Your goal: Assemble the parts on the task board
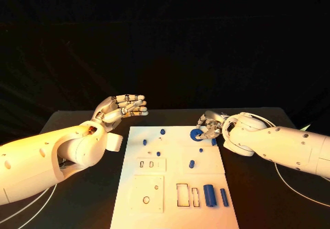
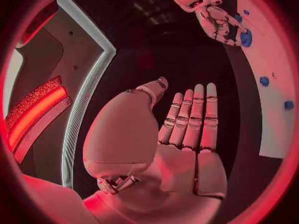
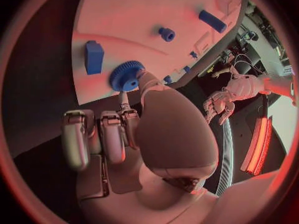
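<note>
Item: board [image 1: 175, 200], white, on the black bench [image 1: 82, 119], bearing small blue parts.

Step in hand: we judge it the placing of the gear [image 1: 197, 135]. The right hand [image 1: 211, 126] pinches the gear at the board's far right corner, just beside a blue block [image 3: 94, 56]. The gear appears to touch the board there, though we cannot tell whether it sits on a peg.

Left hand [image 1: 124, 109]: released, fingers straight and together, raised off the board's far left corner, holding nothing.

Next move, as we judge it: line the gear's bore over its seat, press it down, then let go.

Hard to make out: the seat under the gear, covered by fingers [image 3: 102, 139] and gear alike. Two blue cylinders [image 1: 216, 197] lie at the board's near right, untouched.
</note>
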